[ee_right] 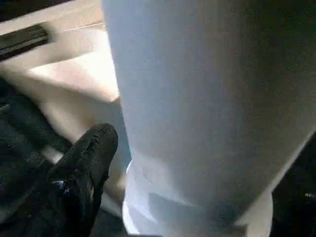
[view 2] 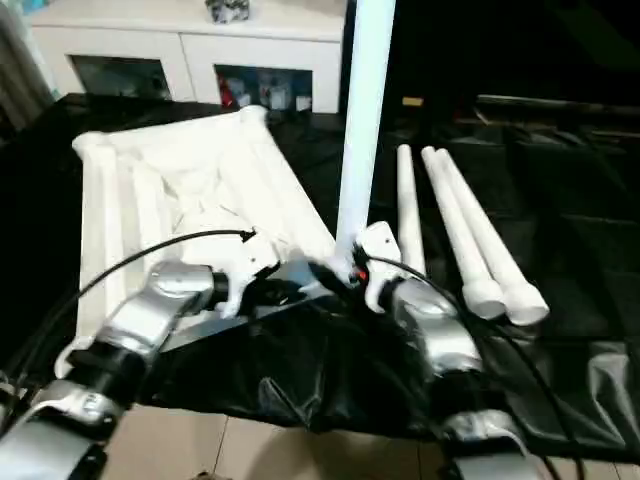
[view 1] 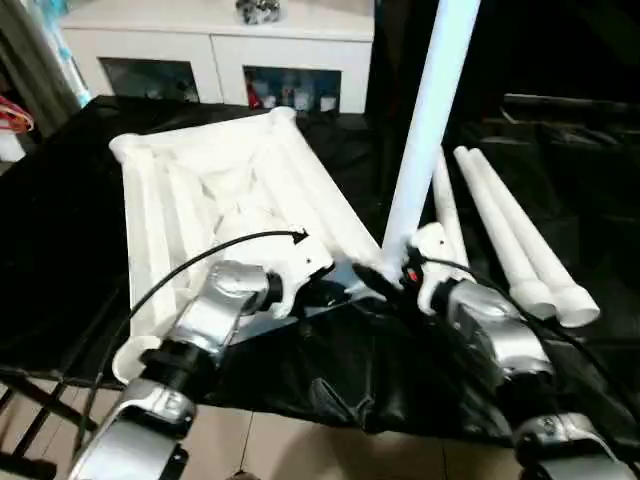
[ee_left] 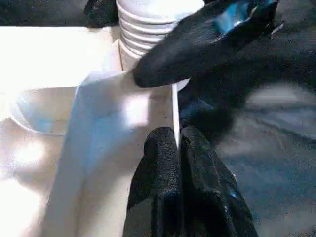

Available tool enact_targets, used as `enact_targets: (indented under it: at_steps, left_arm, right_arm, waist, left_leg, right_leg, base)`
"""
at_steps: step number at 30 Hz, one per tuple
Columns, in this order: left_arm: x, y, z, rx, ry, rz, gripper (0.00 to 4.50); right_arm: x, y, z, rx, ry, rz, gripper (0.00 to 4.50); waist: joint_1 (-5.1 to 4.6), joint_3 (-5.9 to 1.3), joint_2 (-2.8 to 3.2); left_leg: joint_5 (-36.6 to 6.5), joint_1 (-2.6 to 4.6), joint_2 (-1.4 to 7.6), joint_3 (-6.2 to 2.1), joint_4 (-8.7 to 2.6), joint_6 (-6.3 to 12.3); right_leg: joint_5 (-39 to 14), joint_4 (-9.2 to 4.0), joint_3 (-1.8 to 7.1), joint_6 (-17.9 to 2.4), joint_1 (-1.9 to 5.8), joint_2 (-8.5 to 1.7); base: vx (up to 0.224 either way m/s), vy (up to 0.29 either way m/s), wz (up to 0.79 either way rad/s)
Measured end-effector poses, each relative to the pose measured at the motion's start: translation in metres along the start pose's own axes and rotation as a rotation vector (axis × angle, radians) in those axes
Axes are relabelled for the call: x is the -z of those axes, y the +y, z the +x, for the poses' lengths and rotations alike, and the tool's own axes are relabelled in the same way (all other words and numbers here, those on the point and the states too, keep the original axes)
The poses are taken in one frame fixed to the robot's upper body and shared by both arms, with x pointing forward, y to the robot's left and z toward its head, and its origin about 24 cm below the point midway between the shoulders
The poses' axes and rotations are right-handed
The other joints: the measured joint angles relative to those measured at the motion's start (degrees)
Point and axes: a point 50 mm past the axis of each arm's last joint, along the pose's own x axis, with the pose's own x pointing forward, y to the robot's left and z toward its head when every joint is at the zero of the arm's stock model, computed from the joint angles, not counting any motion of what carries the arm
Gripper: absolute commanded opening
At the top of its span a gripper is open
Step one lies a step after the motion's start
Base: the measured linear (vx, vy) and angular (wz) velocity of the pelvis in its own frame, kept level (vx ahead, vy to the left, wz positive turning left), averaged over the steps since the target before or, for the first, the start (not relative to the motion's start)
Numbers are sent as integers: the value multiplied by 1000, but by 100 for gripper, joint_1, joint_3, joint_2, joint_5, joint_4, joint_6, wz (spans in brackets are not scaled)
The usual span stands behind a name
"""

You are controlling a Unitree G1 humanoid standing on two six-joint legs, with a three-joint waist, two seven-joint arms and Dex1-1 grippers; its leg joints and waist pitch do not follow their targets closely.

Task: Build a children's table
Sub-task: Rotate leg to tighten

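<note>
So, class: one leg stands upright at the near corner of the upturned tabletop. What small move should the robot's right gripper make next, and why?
Probably turn the upright leg a little further into its corner socket. The leg's threaded base still shows above the tabletop rim, the right gripper sits beside it, and the left gripper pinches the rim.

Bench (view 1: 70, 250) covered in black sheeting, glossy, wrinkled; sheet hangs in folds (view 1: 350, 385) over the near edge. Light tiled floor (view 1: 290, 445) below that edge. Behind the bench a white cabinet (view 1: 215, 45) with glass-fronted compartments; small items (view 1: 295, 97) inside, too blurred to identify. A dark object (view 1: 258, 10) sits on the cabinet top, unclear what.
</note>
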Motion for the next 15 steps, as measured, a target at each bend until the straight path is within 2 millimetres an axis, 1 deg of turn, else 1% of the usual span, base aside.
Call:
enact_targets:
  at_steps: [2,3,4,6,7,8,10,13,14,15]
  left_arm:
    - [2,-1,-4,38,11,15,0]
    - [3,-2,-7,73,15,20,0]
    - [4,-3,-7,89,15,21,0]
    - [5,-4,-10,115,26,30,0]
    - [6,-4,-12,134,32,34,0]
    - [6,-5,-12,147,35,36,0]
    - [7,-6,-14,170,41,42,0]
    - [8,-6,-15,185,43,45,0]
    - [8,-6,-15,187,43,46,0]
    - [8,-6,-16,191,43,46,0]
  right_arm:
    - [0,2,-6,-71,17,-18,393]
    - [1,4,-12,-129,31,-24,393]
    - [1,6,-14,-156,33,-24,378]
    - [2,8,-17,-200,39,-26,361]
    - [2,8,-18,-227,50,-31,349]
    - [2,9,-20,-248,59,-32,349]
    - [2,10,-22,-283,74,-42,326]
    - [2,11,-23,-300,80,-47,305]
    - [1,11,-23,-301,82,-45,305]
    - [2,11,-24,-302,84,-42,292]
  waist:
    - [35,1,2]
    - [76,2,1]
    - [103,2,0]
    - [136,3,1]
    - [145,2,1]
    - [154,2,1]
    - [155,2,1]
    - [153,2,1]
    - [154,2,1]
    - [156,2,1]
  left_leg:
    - [0,-2,-1,1,0,0]
    - [0,0,-1,2,1,0]
    - [0,0,0,2,2,0]
    - [2,4,0,4,5,0]
    - [2,8,1,4,5,-1]
    - [3,9,2,4,5,-1]
    - [3,9,2,5,5,-2]
    - [3,8,2,5,5,-2]
    - [3,7,2,5,5,-2]
    - [3,6,2,5,5,-2]
  right_leg:
    - [0,-2,1,0,1,0]
    - [0,-3,1,0,3,-1]
    - [0,-3,2,0,4,-1]
    - [1,2,5,-1,4,-1]
    - [1,3,5,-1,7,0]
    - [1,4,5,-1,9,0]
    - [1,4,7,0,10,-1]
    - [0,3,7,0,10,-1]
    - [0,3,6,0,10,0]
    - [0,3,5,0,10,0]
  base:
    - [0,0,0]
    - [0,0,0]
    - [0,0,0]
    - [0,0,0]
    - [0,0,0]
    - [0,0,0]
    - [0,0,0]
    - [0,0,0]
    - [0,0,0]
    - [0,0,0]
